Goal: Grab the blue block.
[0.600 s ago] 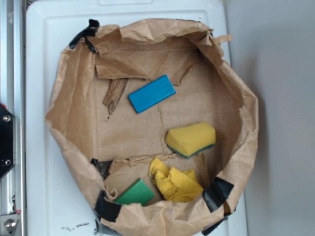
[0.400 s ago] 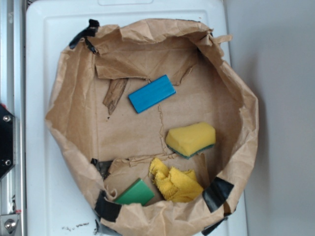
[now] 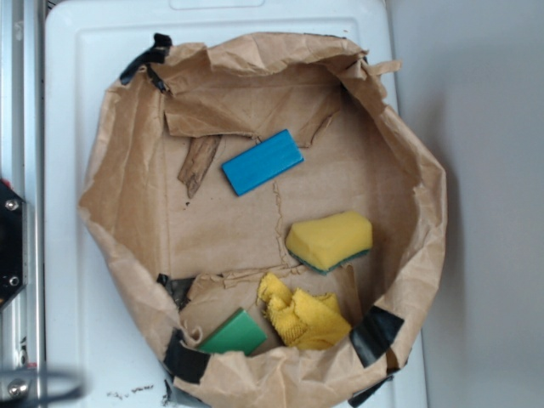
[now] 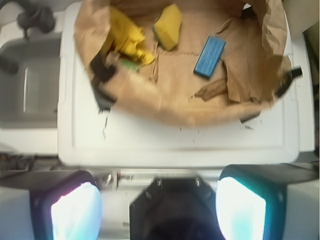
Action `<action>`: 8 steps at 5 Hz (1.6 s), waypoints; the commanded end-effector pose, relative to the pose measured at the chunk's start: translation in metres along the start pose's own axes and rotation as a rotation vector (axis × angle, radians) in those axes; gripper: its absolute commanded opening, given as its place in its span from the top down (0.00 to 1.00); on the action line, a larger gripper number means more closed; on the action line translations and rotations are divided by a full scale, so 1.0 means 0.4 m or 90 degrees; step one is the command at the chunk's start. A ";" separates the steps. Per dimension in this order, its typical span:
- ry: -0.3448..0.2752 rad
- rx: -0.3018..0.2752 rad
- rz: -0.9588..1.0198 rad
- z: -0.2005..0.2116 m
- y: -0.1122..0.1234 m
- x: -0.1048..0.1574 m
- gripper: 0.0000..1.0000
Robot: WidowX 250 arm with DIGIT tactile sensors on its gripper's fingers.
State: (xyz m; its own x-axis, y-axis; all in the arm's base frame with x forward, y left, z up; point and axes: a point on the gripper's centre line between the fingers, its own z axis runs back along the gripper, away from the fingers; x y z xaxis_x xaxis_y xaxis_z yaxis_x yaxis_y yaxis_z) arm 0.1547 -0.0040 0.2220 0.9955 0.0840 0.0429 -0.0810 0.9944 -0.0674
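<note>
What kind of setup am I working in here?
Likely a lab tabletop rig: a crumpled brown paper bag taped open on a white plastic lid, holding the blue block, a yellow sponge and a cloth.

A white plastic surface (image 3: 76,323) sits beside a pale grey wall (image 3: 484,127).

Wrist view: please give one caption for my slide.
Open hand far short of the paper bag holding the blue block.
</note>
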 end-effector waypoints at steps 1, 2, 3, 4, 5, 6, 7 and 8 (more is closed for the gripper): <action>-0.077 -0.018 -0.016 0.032 0.043 0.106 0.00; -0.077 -0.018 -0.016 0.032 0.043 0.106 0.00; -0.077 -0.018 -0.016 0.032 0.043 0.106 0.00; -0.100 -0.013 0.002 -0.056 0.055 0.174 0.00; -0.107 0.001 0.039 -0.130 0.075 0.236 0.00; -0.149 0.021 0.048 -0.214 0.104 0.285 0.00; -0.128 0.067 0.080 -0.279 0.142 0.322 0.00; -0.128 0.067 0.080 -0.279 0.142 0.322 0.00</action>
State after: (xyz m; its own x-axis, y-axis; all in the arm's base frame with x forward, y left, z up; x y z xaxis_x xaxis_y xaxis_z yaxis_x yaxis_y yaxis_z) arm 0.2753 0.0508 0.0946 0.9594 0.2158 0.1814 -0.2224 0.9748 0.0168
